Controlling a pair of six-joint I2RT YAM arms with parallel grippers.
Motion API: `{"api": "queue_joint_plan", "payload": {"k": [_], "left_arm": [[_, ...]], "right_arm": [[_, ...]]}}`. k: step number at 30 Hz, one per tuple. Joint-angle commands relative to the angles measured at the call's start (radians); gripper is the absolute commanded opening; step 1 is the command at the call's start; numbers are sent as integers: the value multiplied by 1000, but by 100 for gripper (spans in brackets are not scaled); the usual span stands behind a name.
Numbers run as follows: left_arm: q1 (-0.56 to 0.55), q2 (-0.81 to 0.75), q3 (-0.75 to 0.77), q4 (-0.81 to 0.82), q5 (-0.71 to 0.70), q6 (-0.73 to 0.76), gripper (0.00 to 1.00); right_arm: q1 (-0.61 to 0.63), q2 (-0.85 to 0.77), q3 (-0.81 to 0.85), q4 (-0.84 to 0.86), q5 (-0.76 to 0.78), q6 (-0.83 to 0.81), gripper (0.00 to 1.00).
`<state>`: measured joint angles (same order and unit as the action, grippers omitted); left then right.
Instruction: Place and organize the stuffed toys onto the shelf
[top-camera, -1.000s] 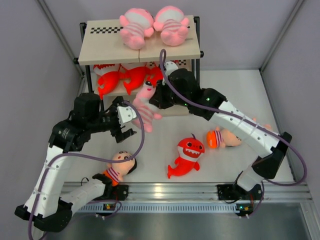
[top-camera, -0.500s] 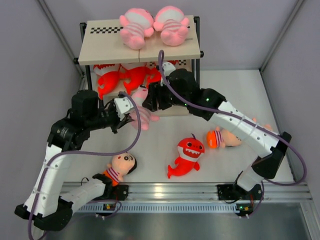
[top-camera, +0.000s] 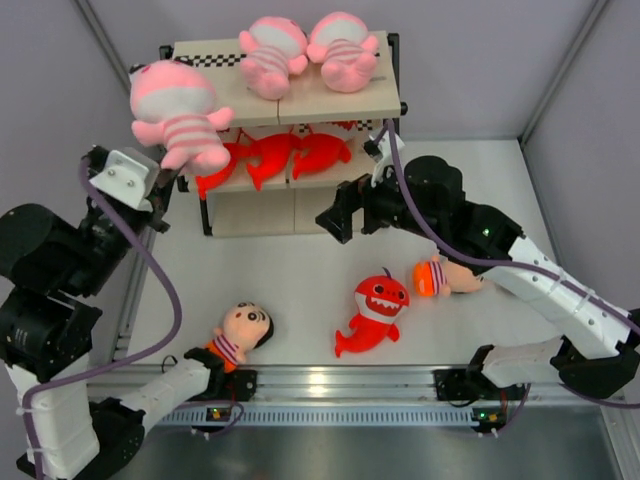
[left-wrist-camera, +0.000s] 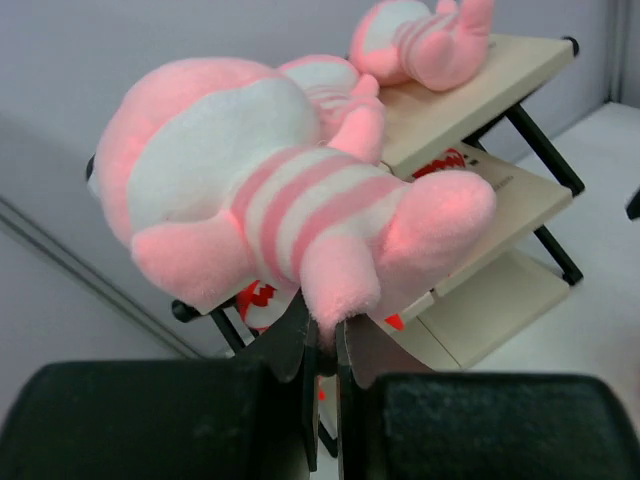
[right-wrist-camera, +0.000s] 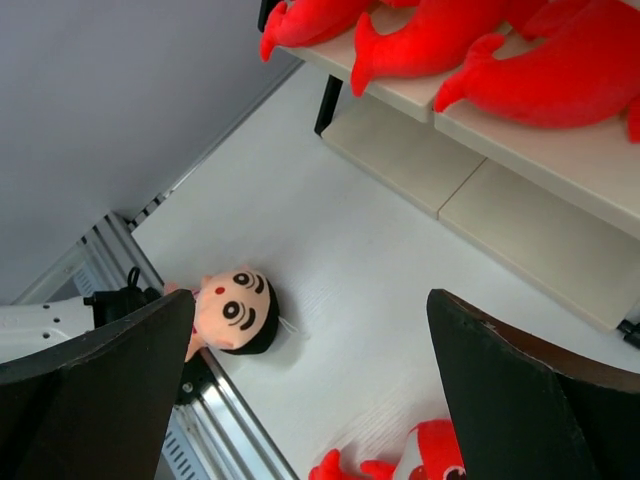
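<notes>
Since second ago: pink striped baby (top-camera: 176, 118) passed from right gripper (top-camera: 338, 218) to left gripper (left-wrist-camera: 322, 335), now raised at 10 o'clock by shelf (top-camera: 335, 104) left end. Left jaws pinch its leg; right jaws wide, empty. White table (top-camera: 300, 285), grey walls. Plush soft, rounded; shelf boards beige, frame black metal.

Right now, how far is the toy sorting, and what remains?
Done: two pink babies lie on the shelf's top board, three sharks on the middle board. In hand: the left gripper pinches a third pink baby near the top board; the right gripper is open, empty. Left: one shark and two boys on the table.
</notes>
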<state>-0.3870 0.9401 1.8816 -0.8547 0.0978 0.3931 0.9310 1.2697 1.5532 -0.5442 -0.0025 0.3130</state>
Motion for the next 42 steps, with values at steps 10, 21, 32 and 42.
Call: {"api": "queue_joint_plan", "payload": {"k": [10,21,32,42], "left_arm": [[30,308,188,221,-257,53,0],[226,483,331,302,-115,-39,0],[348,463,148,278,311,-110,0],[586,542,186,279,674,-217,0]], "right_arm": [[-6,-49,10,15,22,-133,99],[-14,-59,59,-8,-33,-207,99],[-15,-89,13,35,-82,-203,99],[-15,-95,13,41,-96,-190,99]]}}
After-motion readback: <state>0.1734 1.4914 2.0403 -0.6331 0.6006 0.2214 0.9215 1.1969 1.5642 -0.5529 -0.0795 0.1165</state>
